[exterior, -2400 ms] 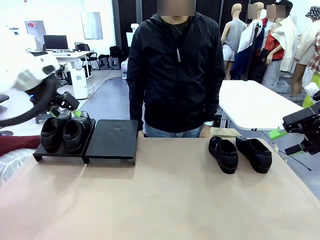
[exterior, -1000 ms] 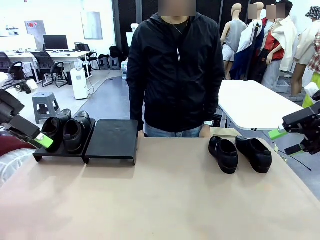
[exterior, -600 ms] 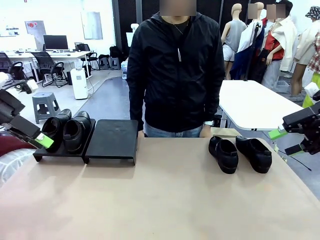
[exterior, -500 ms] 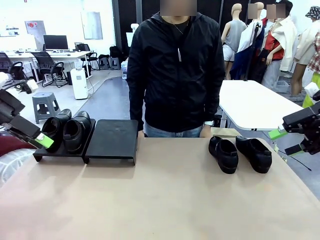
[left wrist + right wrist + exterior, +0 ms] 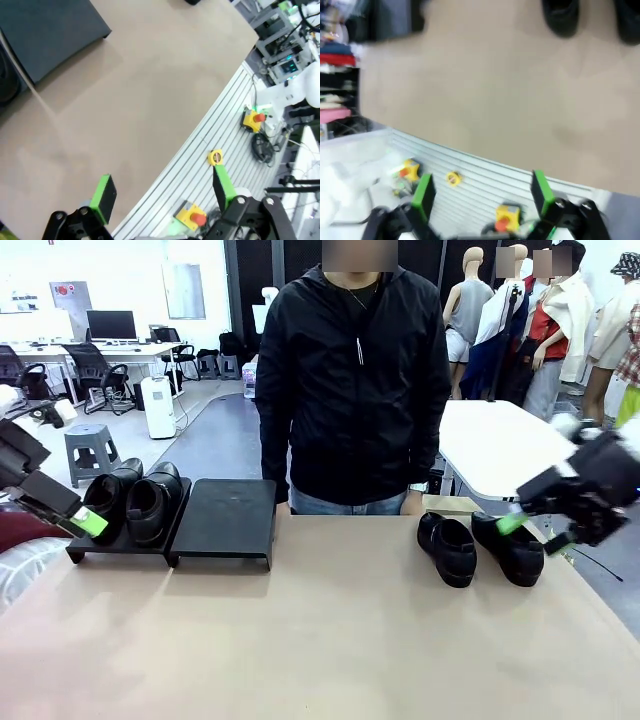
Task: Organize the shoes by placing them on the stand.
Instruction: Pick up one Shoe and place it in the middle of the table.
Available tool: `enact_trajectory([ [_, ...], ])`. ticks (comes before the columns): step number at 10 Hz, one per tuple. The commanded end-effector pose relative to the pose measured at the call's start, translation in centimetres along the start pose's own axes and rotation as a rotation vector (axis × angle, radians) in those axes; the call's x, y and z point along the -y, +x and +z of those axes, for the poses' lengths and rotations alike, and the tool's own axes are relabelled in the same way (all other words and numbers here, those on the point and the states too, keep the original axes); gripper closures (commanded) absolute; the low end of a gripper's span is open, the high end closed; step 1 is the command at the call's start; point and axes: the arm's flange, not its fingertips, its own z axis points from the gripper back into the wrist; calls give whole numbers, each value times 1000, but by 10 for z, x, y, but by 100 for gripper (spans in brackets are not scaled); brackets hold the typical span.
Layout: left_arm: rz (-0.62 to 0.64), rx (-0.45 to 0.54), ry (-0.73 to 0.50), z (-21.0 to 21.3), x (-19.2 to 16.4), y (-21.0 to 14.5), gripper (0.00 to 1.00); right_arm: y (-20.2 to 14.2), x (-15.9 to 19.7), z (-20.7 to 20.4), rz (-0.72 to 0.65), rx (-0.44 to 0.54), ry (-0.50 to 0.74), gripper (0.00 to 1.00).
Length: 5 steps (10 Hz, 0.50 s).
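- Two shoes point(image 5: 150, 508) sit side by side on the left platform point(image 5: 112, 552) of the stand, just past the green-padded fingers of the left gripper point(image 5: 164, 189); in the front view one pad overlaps the outer shoe (whether it touches, I cannot tell)
- The stand's other platform point(image 5: 225, 512) has a bare top and adjoins the first on the side away from the left gripper; in the left wrist view it lies ahead of the fingers, toward the upper left corner
- The loose shoes point(image 5: 447, 550) lie on the table point(image 5: 320, 640), heels toward the robot's side; the outer one point(image 5: 510, 545) is right at the fingertips of the right gripper point(image 5: 535, 530) in the front view, and the other is just beyond it toward the table's middle
- Right gripper: jaws spread wide, nothing between them; its outline is blurred; in the right wrist view the loose pair sits at the top edge, ahead of the pads and apart from them
- Left gripper: jaws spread wide and empty; it hangs by the table's left edge
- A person point(image 5: 350, 390) in a black jacket stands at the far side, between the two grippers
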Motion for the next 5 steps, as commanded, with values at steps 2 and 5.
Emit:
enact_trajectory([
  [2, 0, 20, -12, -1, -1, 1, 0, 85, -37, -28, -147, -50, -381, 0],
  [5, 0, 20, -12, -1, -1, 1, 0, 83, -43, -47, -120, -8, -351, 0],
])
